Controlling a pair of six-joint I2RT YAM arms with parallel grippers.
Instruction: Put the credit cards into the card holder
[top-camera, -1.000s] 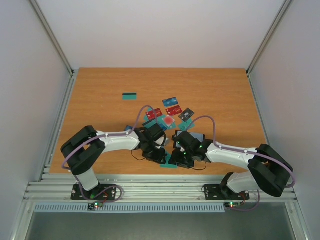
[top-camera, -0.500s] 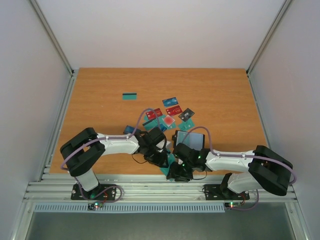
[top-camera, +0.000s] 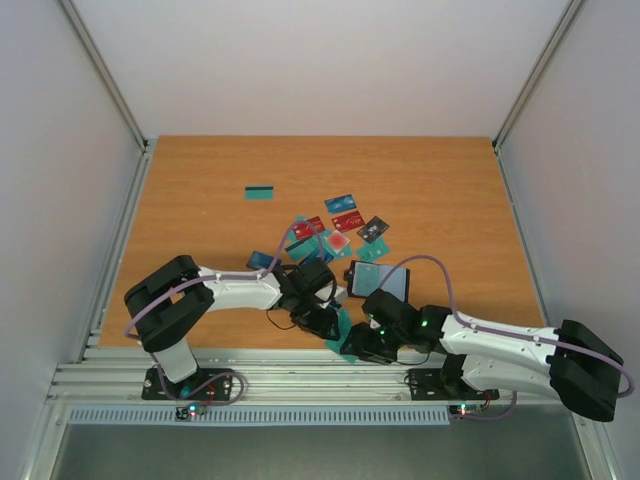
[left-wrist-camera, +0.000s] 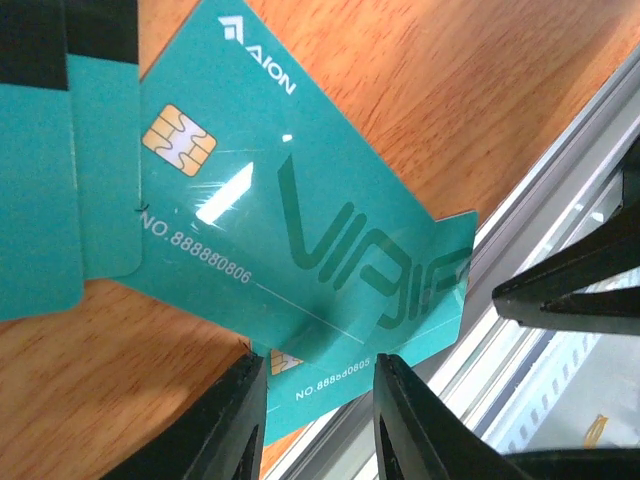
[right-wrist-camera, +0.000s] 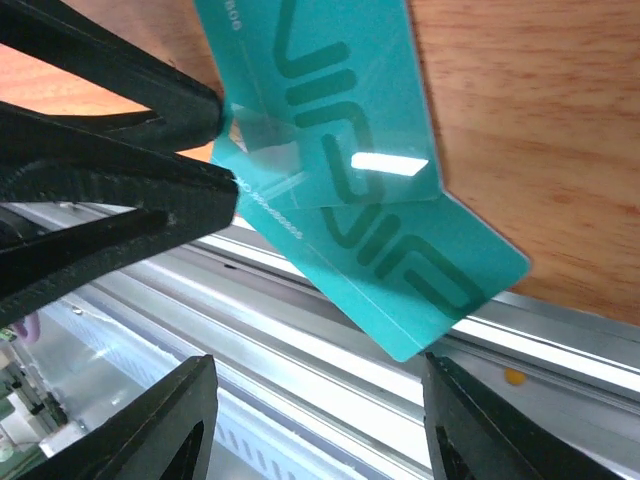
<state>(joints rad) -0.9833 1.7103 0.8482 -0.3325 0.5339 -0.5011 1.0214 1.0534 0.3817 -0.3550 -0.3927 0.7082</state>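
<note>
1. Left gripper (left-wrist-camera: 318, 362): jaws part-open, straddling the near edge of the top teal card (left-wrist-camera: 300, 200). The card appears to lie partly on the lower teal card. No pinch is visible, so I read it as not gripped.
2. Right gripper (right-wrist-camera: 318, 370): jaws part-open, nothing between them. It hangs over the metal rail (right-wrist-camera: 300, 320) at the near edge, close to the left fingers (right-wrist-camera: 150, 190) and facing them.
3. Lower teal card (right-wrist-camera: 420, 270): lies under the top one and is partly covered by it. One corner overhangs the tabletop (top-camera: 450, 180) above the rail.
4. Card holder (top-camera: 381, 278): lies open on the tabletop, just beyond both grippers. From overhead I cannot tell whether any card is inside.
5. Progress (judgement): early.
   - Both nearest cards are outside the holder.
   - Beyond it lies a loose cluster including a red card (top-camera: 347, 221), a blue card (top-camera: 341, 203) and a dark grey card (top-camera: 373, 230).
   - A striped teal card (top-camera: 260, 192) lies well apart at far left.
   - All of these are left to load.
6. In the way (judgement):
   - The overlap makes it hard to lift one card alone.
   - The overhanging card could slip onto the rail.
   - Both grippers crowd the same spot, so contact between them is a risk.
</note>
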